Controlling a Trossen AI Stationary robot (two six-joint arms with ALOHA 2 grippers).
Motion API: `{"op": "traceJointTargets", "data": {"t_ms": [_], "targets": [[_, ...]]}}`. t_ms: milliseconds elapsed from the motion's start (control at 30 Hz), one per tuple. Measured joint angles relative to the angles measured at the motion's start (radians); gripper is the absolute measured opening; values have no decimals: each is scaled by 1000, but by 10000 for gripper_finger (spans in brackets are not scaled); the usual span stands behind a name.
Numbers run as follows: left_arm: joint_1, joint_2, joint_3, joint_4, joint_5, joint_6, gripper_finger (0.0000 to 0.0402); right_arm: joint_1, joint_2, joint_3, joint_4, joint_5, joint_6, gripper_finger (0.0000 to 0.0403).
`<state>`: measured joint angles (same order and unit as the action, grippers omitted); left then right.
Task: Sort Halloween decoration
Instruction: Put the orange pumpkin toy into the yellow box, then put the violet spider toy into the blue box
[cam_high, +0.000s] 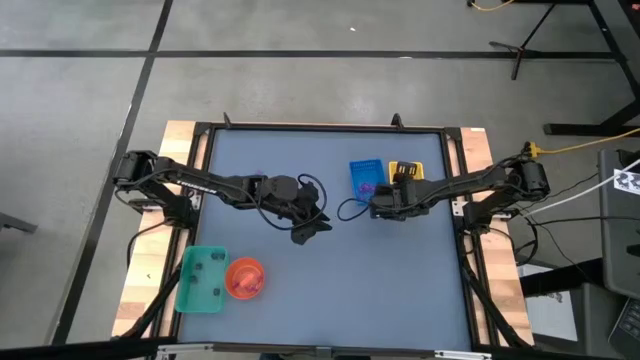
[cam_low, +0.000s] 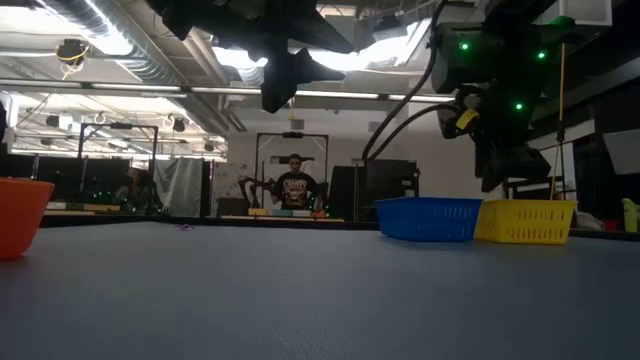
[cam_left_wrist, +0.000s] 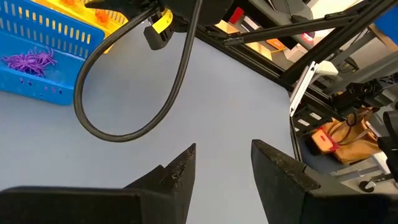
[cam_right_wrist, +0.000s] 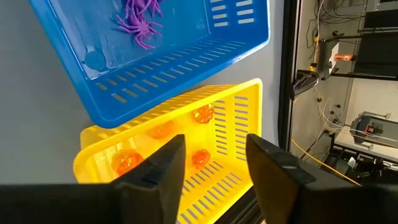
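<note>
My left gripper (cam_high: 312, 226) (cam_left_wrist: 224, 168) hangs open and empty above the bare middle of the table, high up in the low view (cam_low: 280, 95). My right gripper (cam_high: 402, 180) (cam_right_wrist: 214, 165) is open and empty, pointing down over the yellow tray (cam_right_wrist: 186, 155), which holds orange pieces (cam_right_wrist: 200, 115). Purple spider pieces (cam_right_wrist: 140, 18) (cam_left_wrist: 28, 62) lie on the floor of the blue tray (cam_high: 365, 177) beside it. Dark pieces (cam_high: 205, 270) lie in the green tray (cam_high: 185, 285) near the table's near left corner.
The round orange bowl (cam_high: 245, 278) (cam_low: 20, 215) stands right of the green tray. A black cable (cam_left_wrist: 124, 124) loops from my right arm over the table between the two grippers. The blue (cam_low: 428, 218) and yellow (cam_low: 525, 220) trays stand side by side toward the far edge.
</note>
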<state>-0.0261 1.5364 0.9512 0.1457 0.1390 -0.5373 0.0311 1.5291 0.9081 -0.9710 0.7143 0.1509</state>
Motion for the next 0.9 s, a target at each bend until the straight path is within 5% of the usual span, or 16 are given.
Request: {"op": "traceJointTargets", "data": {"t_ms": [267,567,900], "targets": [[19,0,0,0,2,0,141,0,0,0,0,0,0,223],[177,0,0,-24,52,68,141,0,0,0,2,-1,1,238],[399,0,1,-426,-26,178,141,0,0,0,5,-1,2,239]]}}
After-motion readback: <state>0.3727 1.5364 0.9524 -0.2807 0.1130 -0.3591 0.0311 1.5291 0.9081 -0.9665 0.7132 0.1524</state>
